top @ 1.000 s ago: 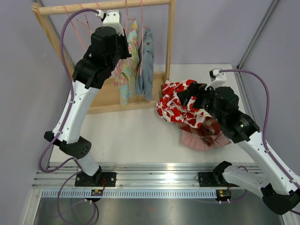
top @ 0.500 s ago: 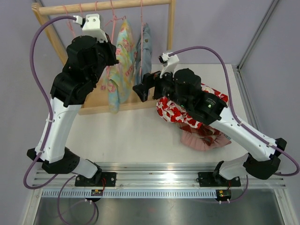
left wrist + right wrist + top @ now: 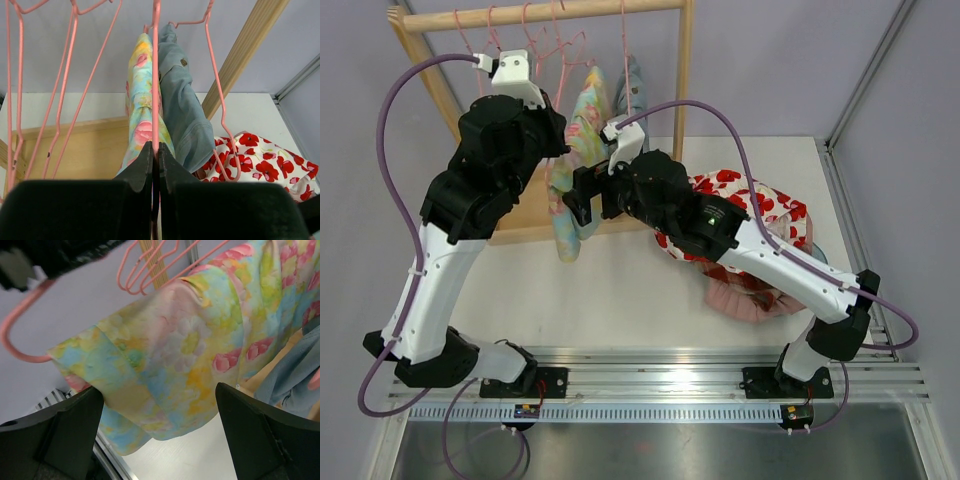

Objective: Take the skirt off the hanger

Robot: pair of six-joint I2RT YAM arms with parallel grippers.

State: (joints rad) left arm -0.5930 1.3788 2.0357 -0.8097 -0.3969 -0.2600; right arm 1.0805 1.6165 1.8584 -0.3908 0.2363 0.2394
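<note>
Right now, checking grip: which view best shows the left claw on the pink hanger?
Left wrist: left claw shut on the pink hanger. Top external hides the grip behind the arm; right wrist shows mostly the floral skirt.

The pastel floral skirt (image 3: pixel 190 350) fills the gap between the spread fingers (image 3: pixel 60 435) of my right pincer (image 3: pixel 159 390). Pink wire hangers (image 3: pixel 131 286) crowd the frame's top centre, a blue denim garment (image 3: pixel 295 375) its right edge. Bare white tabletop (image 3: pixel 185 460) lies open lower centre.

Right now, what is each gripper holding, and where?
Left gripper: shut on the wire of the pink hanger. Right gripper: open, floral skirt between its fingers, nothing held.
</note>
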